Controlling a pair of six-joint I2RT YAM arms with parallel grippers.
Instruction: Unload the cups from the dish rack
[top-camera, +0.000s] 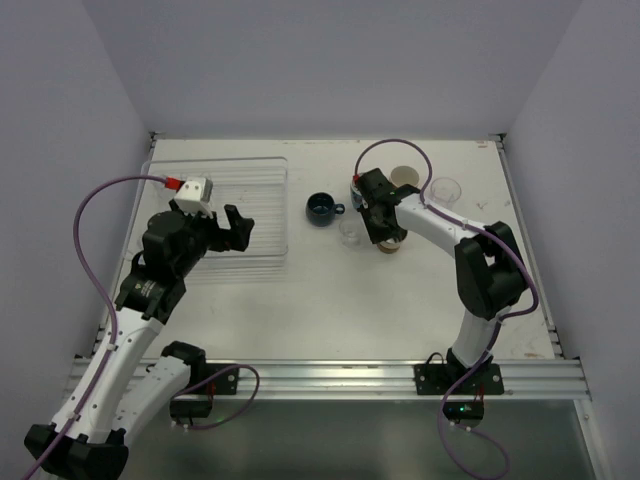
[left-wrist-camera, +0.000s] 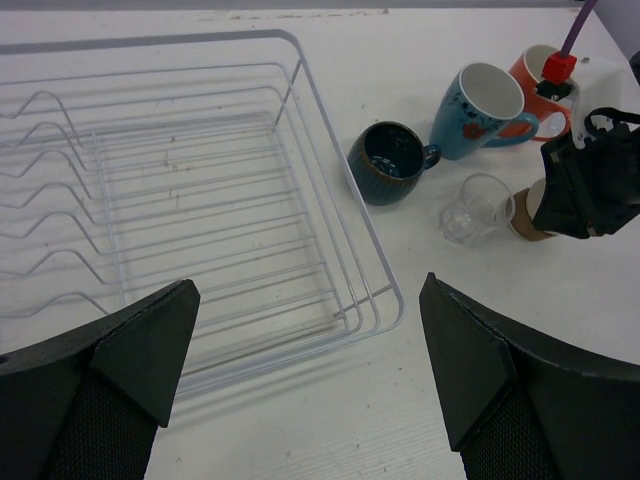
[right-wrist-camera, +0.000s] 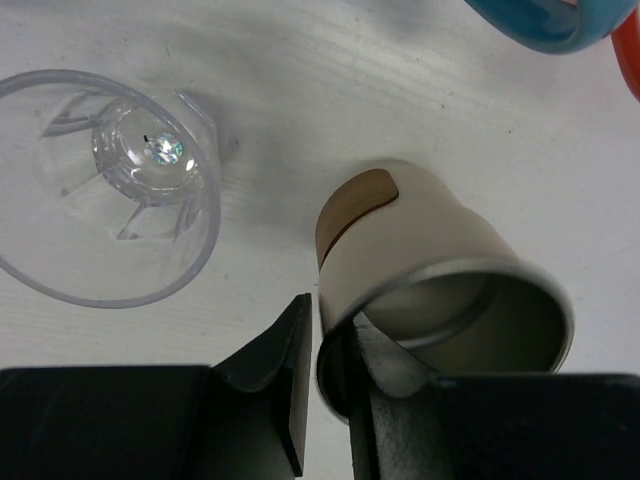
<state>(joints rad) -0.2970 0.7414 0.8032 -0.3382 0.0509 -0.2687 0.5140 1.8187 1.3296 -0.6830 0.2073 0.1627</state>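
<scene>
The dish rack (left-wrist-camera: 200, 200) is a white wire rack, also in the top view (top-camera: 215, 200), with no cups in it. My left gripper (left-wrist-camera: 308, 285) is open and empty above the rack's right corner (top-camera: 235, 228). My right gripper (right-wrist-camera: 335, 370) is opening at the rim of a tan cup with a brown base (right-wrist-camera: 420, 250), one finger (right-wrist-camera: 285, 360) outside and one inside; the cup stands on the table (top-camera: 390, 245). A clear cup (right-wrist-camera: 110, 190) stands just left of it. The dark-blue mug (left-wrist-camera: 388, 162), light-blue mug (left-wrist-camera: 480, 110) and orange mug (left-wrist-camera: 535, 85) sit on the table right of the rack.
The orange mug and a second clear cup (top-camera: 445, 190) stand at the back right. White walls close in the table on three sides. My right arm (top-camera: 440, 225) reaches across the right half of the table.
</scene>
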